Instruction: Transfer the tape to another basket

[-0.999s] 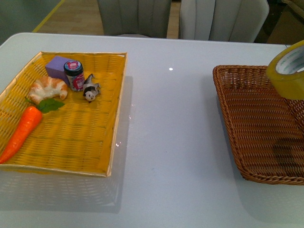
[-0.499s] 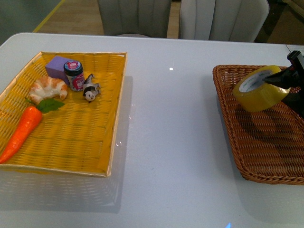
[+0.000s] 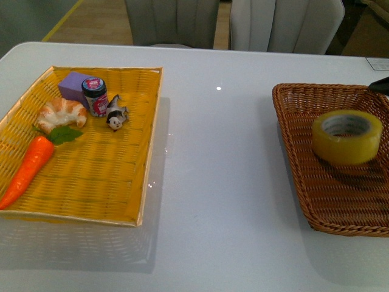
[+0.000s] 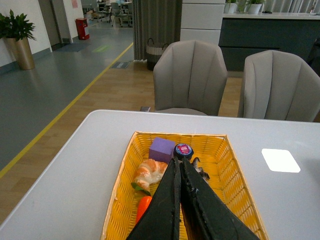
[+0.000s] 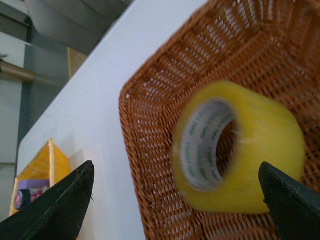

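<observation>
The tape [image 3: 347, 136] is still falling, hole up, inside the dark brown wicker basket [image 3: 290, 103] at the right of the table. In the right wrist view the tape [image 5: 250, 155] looks slightly blurred just above the basket's floor [image 5: 150, 150]. My right gripper [image 5: 176, 170] is open, its fingertips [image 5: 65, 205] spread wide to either side of the tape and not touching it. Only a dark bit of it shows at the front view's right edge [image 3: 383, 85]. My left gripper [image 4: 178, 161] is shut and empty, on the near side of the yellow tray [image 4: 225, 170].
The flat yellow tray [image 3: 91, 176] at the left holds a carrot [image 3: 29, 169], a croissant [image 3: 61, 113], a purple block [image 3: 74, 84], a small jar [image 3: 95, 95] and a small figurine [image 3: 115, 114]. Bare white table [image 3: 219, 170] lies between tray and basket. Two chairs stand behind the table.
The tape came down from above the basket's far right corner and was let go. It is still falling in the basket. The right gripper has drawn back towards the right edge.
</observation>
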You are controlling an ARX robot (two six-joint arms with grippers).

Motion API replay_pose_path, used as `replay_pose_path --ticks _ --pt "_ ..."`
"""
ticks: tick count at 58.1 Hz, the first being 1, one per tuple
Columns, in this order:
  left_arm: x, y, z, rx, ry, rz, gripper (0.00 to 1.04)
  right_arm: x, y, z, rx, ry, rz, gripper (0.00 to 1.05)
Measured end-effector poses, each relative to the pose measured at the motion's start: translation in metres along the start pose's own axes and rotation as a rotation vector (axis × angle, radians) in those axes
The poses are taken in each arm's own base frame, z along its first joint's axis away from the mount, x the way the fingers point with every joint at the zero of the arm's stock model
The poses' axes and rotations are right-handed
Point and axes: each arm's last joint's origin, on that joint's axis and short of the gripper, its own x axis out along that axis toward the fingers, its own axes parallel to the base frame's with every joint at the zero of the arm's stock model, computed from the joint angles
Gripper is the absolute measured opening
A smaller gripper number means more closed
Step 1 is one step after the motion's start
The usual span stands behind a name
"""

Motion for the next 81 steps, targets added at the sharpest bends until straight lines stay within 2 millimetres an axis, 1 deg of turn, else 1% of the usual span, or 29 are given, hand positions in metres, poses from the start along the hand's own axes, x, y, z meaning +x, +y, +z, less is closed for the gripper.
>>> replay_pose_path --ticks 5,8,13,19,22,24,27,28,32,33,35,37,41,42,45,46,49,50,53,54,58,62,66,71,81 --pt "-0.002 0.000 0.000 0.000 0.001 0.000 0.02 -0.026 0.007 0.010 -0.031 -0.058 0.013 0.96" --pt "-0.004 0.000 0.000 0.000 0.000 0.000 0.02 -0.048 0.012 0.015 -0.055 -0.103 0.014 0.96" --pt "-0.006 0.000 0.000 0.000 0.001 0.000 0.02 -0.074 0.021 0.018 -0.095 -0.152 0.006 0.96" --pt "-0.008 0.000 0.000 0.000 0.000 0.000 0.02 -0.121 0.039 0.018 -0.190 -0.252 -0.025 0.96" --pt "-0.009 0.000 0.000 0.000 0.001 0.000 0.02 -0.133 0.046 0.019 -0.224 -0.293 -0.006 0.96" --pt "-0.010 0.000 0.000 0.000 0.001 0.000 0.02 -0.136 0.048 0.020 -0.264 -0.313 0.009 0.94" --pt "-0.011 0.000 0.000 0.000 -0.001 0.000 0.02 -0.140 0.050 0.017 -0.428 -0.401 0.057 0.84" --pt "-0.011 0.000 0.000 0.000 -0.002 0.000 0.02 -0.141 0.050 0.015 -0.456 -0.413 0.059 0.83" --pt "-0.014 0.000 -0.002 0.000 0.011 0.002 0.02 -0.147 0.050 0.000 -0.627 -0.450 0.059 0.69" --pt "-0.015 0.000 -0.003 0.000 0.026 0.000 0.02 -0.148 0.050 -0.002 -0.640 -0.450 0.058 0.67" --pt "-0.019 0.000 -0.005 0.000 0.037 0.001 0.02 -0.152 0.051 -0.008 -0.682 -0.453 0.051 0.60" --pt "-0.021 0.000 -0.005 0.001 0.028 0.000 0.02 -0.155 0.051 -0.012 -0.701 -0.458 0.043 0.55" --pt "-0.022 0.000 -0.003 0.001 0.013 0.000 0.02 -0.162 0.051 -0.020 -0.736 -0.467 0.027 0.41" --pt "-0.022 0.000 -0.004 0.001 0.015 0.002 0.02 -0.163 0.051 -0.022 -0.740 -0.467 0.027 0.39" --pt "-0.022 0.000 -0.004 0.001 0.018 0.002 0.02 -0.167 0.052 -0.028 -0.753 -0.467 0.030 0.28" --pt "-0.022 0.000 -0.004 0.001 0.018 0.002 0.02 -0.168 0.053 -0.029 -0.754 -0.467 0.031 0.26" --pt "-0.022 0.000 -0.004 0.001 0.018 0.002 0.02 -0.171 0.053 -0.035 -0.760 -0.460 0.031 0.16" --pt "-0.022 0.000 -0.004 0.001 0.017 0.002 0.02 -0.172 0.052 -0.036 -0.761 -0.459 0.032 0.14" --pt "-0.022 0.000 -0.004 0.001 0.017 0.002 0.02 -0.176 0.052 -0.040 -0.767 -0.461 0.028 0.03" --pt "-0.022 0.000 -0.004 0.001 0.017 0.002 0.02 -0.177 0.052 -0.042 -0.774 -0.462 0.027 0.02" --pt "-0.022 0.000 -0.004 0.001 0.017 0.002 0.02 -0.180 0.050 -0.048 -0.776 -0.480 0.030 0.02" --pt "-0.022 0.000 -0.004 0.001 0.017 0.002 0.02 -0.183 0.046 -0.060 -0.773 -0.454 0.019 0.02" --pt "-0.022 0.000 -0.004 0.001 0.017 0.002 0.02 -0.186 0.050 -0.065 -0.772 -0.460 0.009 0.02" --pt "-0.022 0.000 -0.004 0.001 0.017 0.002 0.02 -0.192 0.055 -0.067 -0.778 -0.469 0.037 0.02" --pt "-0.022 0.000 -0.004 0.001 0.017 0.002 0.02 -0.201 0.056 -0.068 -0.777 -0.481 0.037 0.02"
